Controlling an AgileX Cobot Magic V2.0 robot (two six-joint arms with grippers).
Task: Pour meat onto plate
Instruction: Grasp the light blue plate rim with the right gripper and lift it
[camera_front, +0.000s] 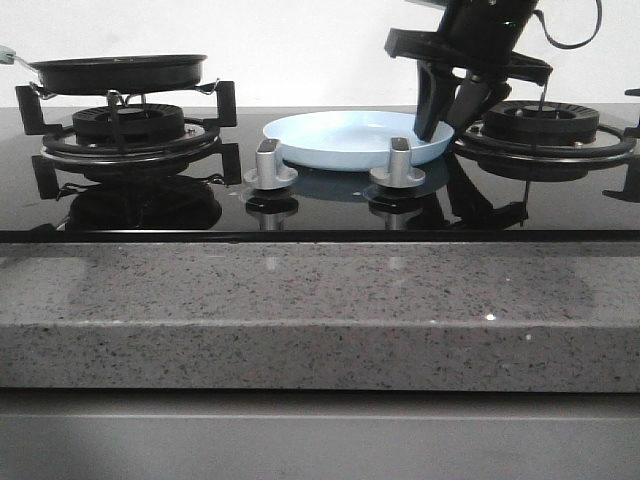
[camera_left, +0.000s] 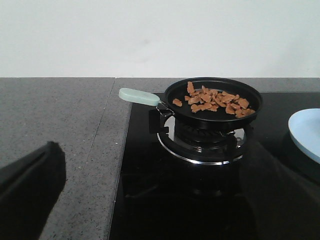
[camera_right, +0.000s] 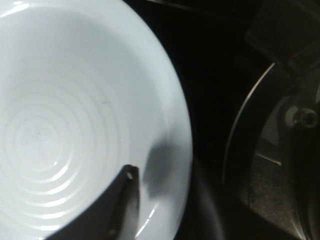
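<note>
The meat (camera_left: 215, 100) is a heap of orange-brown chips in a black frying pan (camera_left: 213, 95) with a pale green handle (camera_left: 139, 96), standing on the left burner. The front view shows the pan (camera_front: 118, 72) side-on, and its contents are hidden there. The pale-blue plate (camera_front: 355, 135) lies empty between the burners. My left gripper (camera_left: 155, 210) is open and empty, well short of the pan. My right gripper (camera_front: 443, 125) is closing and straddles the plate's right rim (camera_right: 182, 150). One of its fingers (camera_right: 117, 205) is over the plate's inside, and the other is outside the rim.
Two silver knobs (camera_front: 270, 165) (camera_front: 398, 165) stand in front of the plate. The right burner (camera_front: 545, 125) with its black grate is beside my right gripper. A speckled grey counter (camera_left: 55, 125) lies left of the black glass hob, and its front edge (camera_front: 320, 310) runs across the front view.
</note>
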